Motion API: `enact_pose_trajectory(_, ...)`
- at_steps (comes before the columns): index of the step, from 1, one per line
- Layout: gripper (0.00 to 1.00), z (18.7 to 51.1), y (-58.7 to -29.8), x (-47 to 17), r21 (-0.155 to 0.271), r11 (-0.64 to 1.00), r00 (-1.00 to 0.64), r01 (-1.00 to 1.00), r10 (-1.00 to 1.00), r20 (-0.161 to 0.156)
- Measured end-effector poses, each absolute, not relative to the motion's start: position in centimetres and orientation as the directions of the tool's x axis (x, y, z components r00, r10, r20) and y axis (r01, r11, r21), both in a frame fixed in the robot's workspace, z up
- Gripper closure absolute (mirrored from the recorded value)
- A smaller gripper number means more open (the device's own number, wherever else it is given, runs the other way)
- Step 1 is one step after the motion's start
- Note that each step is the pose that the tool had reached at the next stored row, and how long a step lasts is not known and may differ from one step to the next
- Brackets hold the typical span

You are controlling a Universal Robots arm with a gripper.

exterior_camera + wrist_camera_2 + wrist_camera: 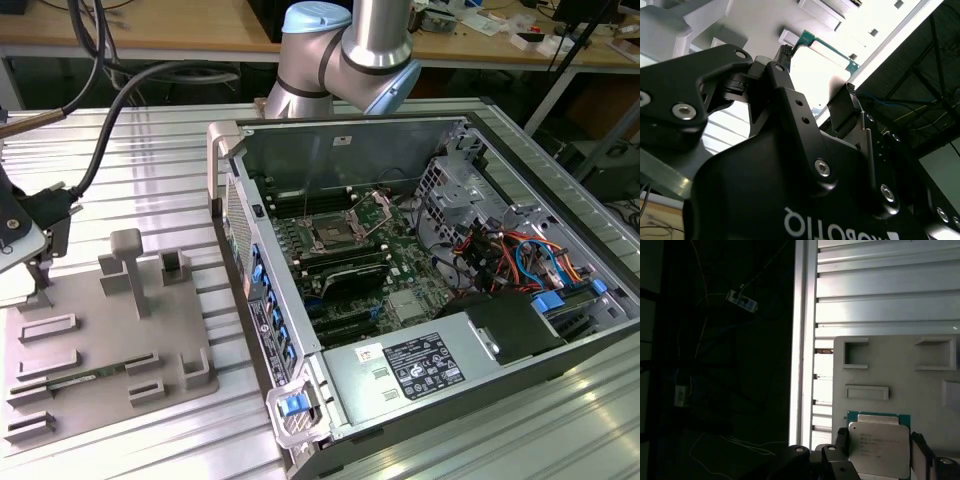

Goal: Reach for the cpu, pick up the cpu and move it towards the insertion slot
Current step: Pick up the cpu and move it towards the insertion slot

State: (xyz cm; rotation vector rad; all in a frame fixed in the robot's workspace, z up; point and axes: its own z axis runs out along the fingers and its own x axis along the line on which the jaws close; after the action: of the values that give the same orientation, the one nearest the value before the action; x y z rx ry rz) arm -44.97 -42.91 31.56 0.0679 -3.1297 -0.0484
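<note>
Closest to the cameras, the black claw (879, 438) is closed on the cpu (879, 450). In the first wrist view its two fingers (842, 439) stand against opposite edges of the chip. The chip shows a silvery metal top with a thin green border. In the second wrist view the claw (816, 77) is seen from behind its linkages. There the cpu (822, 60) sits bright between the fingertips, one green corner beside a fingertip. The chip is raised off the surface beneath it.

Behind the chip lies a grey plastic tray (900, 365) with raised blocks and shallow pockets. The tray sits on a ribbed metal tabletop (880, 285).

In the exterior view the claw (42, 262) is at about nine o'clock, over the far end of the tray (110, 330). A thick dark cable (110, 120) loops above it across the tabletop (150, 170).

At about three o'clock from the claw, and well apart from it, an open computer case (340, 150) lies on its side. Inside it a green motherboard (400, 270) faces up. The insertion slot (333, 235), a square metal-framed socket with a dark centre, sits on the board toward the case's back wall. A grey power supply (400, 365) fills the near end, at about five o'clock.

Farthest back, at twelve o'clock, are the silver and pale blue joints of the robot arm (350, 50).
</note>
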Motion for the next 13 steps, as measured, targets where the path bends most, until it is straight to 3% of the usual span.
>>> enact_pose_trajectory(13, 0.45, 32.20, -42.91, -44.96, 0.031, 0.999, -0.999, -0.043, -0.044, 0.010)
